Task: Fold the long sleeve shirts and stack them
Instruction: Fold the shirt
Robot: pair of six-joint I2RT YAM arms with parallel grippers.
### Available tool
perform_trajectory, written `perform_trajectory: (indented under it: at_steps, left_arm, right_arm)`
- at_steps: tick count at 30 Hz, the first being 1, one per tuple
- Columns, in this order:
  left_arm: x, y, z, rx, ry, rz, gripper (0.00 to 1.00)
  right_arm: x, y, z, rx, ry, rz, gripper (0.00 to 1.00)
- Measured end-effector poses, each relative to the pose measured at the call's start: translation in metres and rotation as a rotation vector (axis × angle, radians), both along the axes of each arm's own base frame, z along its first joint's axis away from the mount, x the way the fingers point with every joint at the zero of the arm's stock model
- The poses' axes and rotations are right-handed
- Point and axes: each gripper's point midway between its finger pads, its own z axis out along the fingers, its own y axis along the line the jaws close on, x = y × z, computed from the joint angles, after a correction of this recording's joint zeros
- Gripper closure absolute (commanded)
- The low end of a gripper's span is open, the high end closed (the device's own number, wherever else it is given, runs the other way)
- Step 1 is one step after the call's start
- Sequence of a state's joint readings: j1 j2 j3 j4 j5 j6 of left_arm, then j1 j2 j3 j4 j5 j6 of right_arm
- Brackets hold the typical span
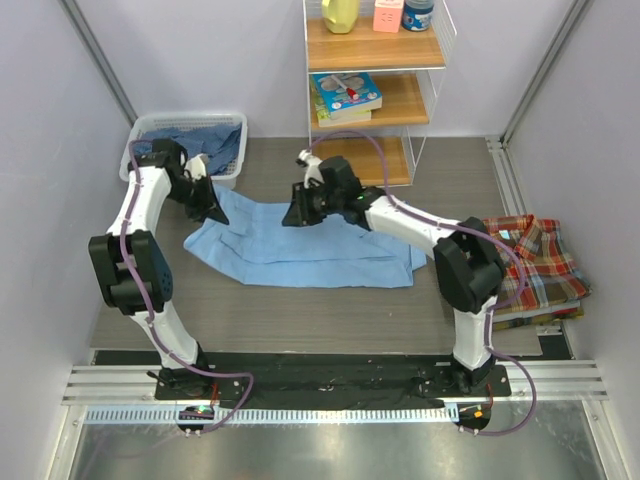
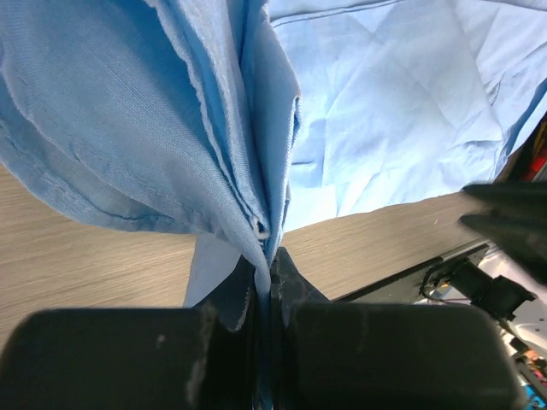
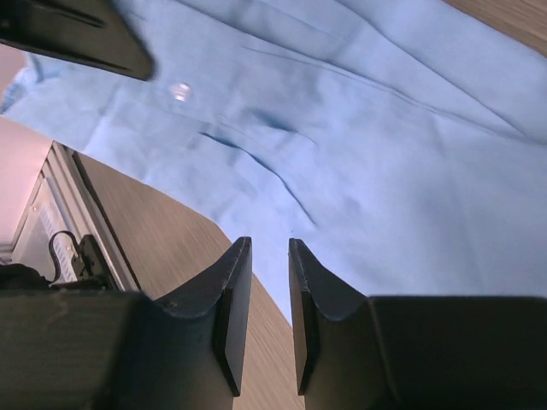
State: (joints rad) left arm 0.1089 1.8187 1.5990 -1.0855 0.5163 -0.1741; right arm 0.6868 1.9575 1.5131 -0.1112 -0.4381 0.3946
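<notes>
1. Light blue shirt (image 1: 300, 250): spread on the grey wood-grain table (image 1: 300, 315), stretching from the left gripper (image 1: 213, 213) past the right gripper (image 1: 292, 218).
2. Beyond the left gripper, a white basket (image 1: 238, 150) of darker blue cloth; behind the right gripper, a wooden shelf (image 1: 375, 100); far to its right, a folded plaid shirt (image 1: 535, 265).
3. Left wrist view only: jaws clamped on gathered folds of the shirt's edge.
4. Right wrist view only: fingers narrowly parted, nothing between, well above the cloth.
</notes>
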Motion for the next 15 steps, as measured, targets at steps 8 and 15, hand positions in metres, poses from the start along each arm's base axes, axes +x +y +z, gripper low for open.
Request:
perform_trajectory:
  at_steps: [8,15]
  left_arm:
    - [0.000,-0.024,0.005,0.045,-0.011,-0.059,1.00]
    - [-0.003,-0.057,0.002,0.051,0.009,-0.106,1.00]
  right_arm:
    - [0.004,-0.108,-0.081,-0.163,0.233,-0.164,0.71]
    - [-0.022,-0.118,-0.113,-0.251,0.304,-0.127,0.73]
